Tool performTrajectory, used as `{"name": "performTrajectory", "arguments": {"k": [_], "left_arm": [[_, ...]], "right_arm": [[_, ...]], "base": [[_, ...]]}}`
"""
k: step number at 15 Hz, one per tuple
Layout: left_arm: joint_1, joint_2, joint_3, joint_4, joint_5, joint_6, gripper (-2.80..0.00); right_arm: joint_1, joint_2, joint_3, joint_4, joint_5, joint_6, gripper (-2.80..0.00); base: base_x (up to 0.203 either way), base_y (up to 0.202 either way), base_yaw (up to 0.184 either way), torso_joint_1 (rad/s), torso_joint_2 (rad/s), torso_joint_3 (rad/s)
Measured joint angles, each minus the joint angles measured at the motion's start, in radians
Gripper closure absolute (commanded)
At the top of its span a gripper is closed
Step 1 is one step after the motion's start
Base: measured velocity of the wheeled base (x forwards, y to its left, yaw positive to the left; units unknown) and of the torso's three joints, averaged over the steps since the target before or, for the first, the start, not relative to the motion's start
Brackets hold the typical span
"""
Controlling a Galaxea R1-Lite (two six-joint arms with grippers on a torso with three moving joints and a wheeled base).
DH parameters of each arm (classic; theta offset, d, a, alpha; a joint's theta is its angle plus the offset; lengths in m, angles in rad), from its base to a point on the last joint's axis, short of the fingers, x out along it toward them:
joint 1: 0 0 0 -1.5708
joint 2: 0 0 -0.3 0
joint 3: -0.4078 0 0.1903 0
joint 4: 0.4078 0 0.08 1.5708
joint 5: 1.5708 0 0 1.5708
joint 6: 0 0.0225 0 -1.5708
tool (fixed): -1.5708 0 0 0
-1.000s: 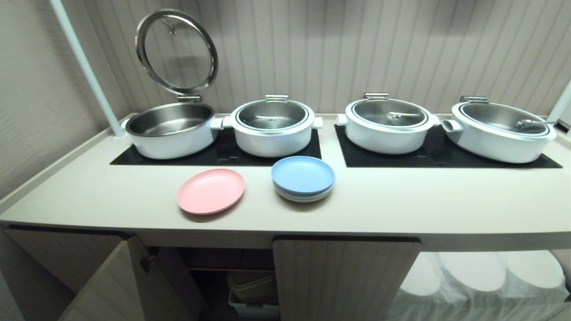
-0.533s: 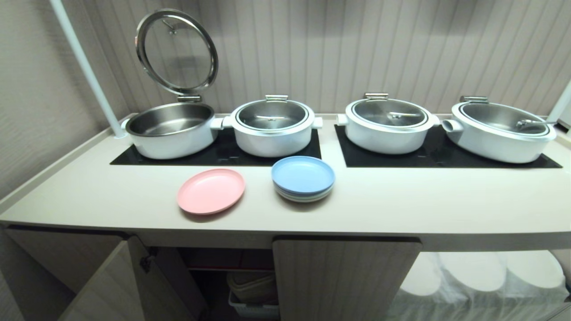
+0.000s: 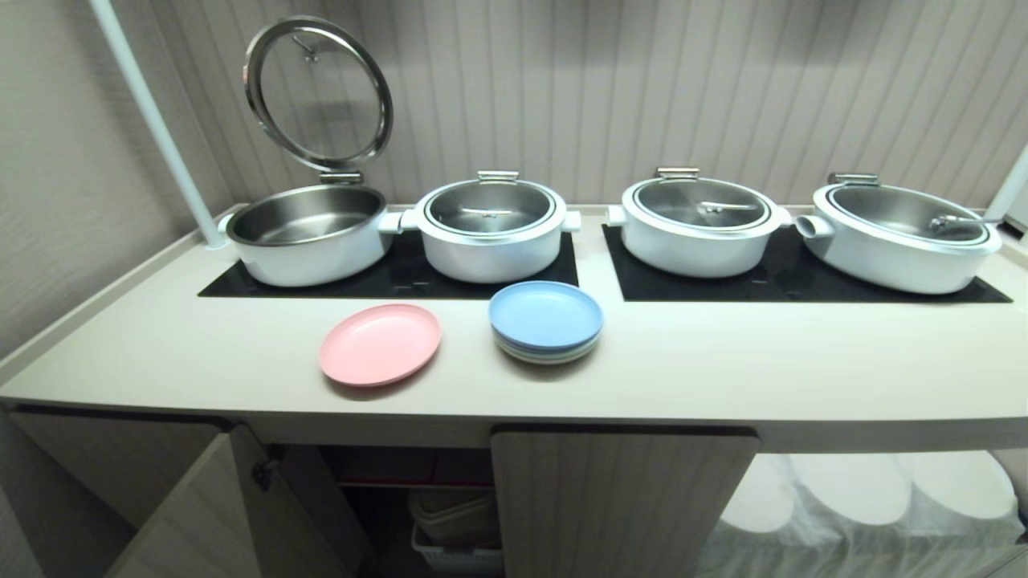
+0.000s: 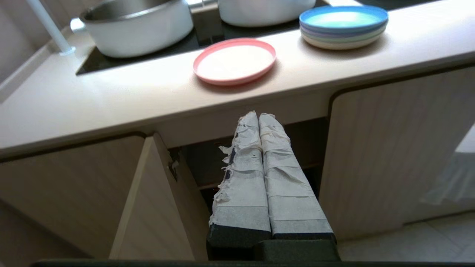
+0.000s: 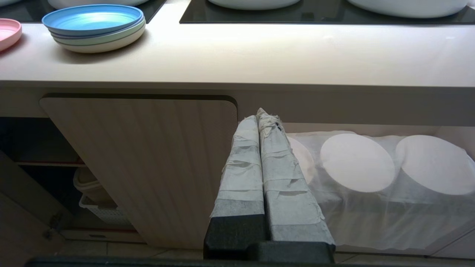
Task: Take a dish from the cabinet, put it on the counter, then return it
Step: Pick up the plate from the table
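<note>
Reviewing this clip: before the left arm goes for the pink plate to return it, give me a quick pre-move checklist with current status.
1. Pink plate flat on the counter, apart from the blue-topped stack: ok.
2. Left cabinet door open: ok.
3. Left gripper empty, below the counter edge: ok.
4. Left gripper open for a grasp: not ok, shut.
5. Right gripper shut, empty, before the closed door: ok.
6. Free shelf space inside: cannot tell.
</note>
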Motion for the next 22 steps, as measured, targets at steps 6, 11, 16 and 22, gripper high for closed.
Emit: {"name": "performTrajectory", "arguments": {"k": [6,11,16,22], "left_arm": [[-0.002,0.252,-0.154,0.016,0.005,-0.044,0.00],[0.001,0.569,-0.302,0.016,0.015,-0.136,0.00],[0.002,0.863,-0.391,0.011,0.024,-0.236,0.00],[0.002,1.232,-0.551,0.007,0.054,-0.363,0.00]], "right_arm": [[0.000,0.000,0.000,0.000,0.000,0.000,0.00],[0.000,0.000,0.000,0.000,0.000,0.000,0.00],[0.000,0.000,0.000,0.000,0.000,0.000,0.00],[0.000,0.000,0.000,0.000,0.000,0.000,0.00]], "base": [[0.000,0.000,0.000,0.000,0.00,0.000],[0.000,0.000,0.000,0.000,0.00,0.000],[0.000,0.000,0.000,0.000,0.00,0.000],[0.000,0.000,0.000,0.000,0.00,0.000]]}}
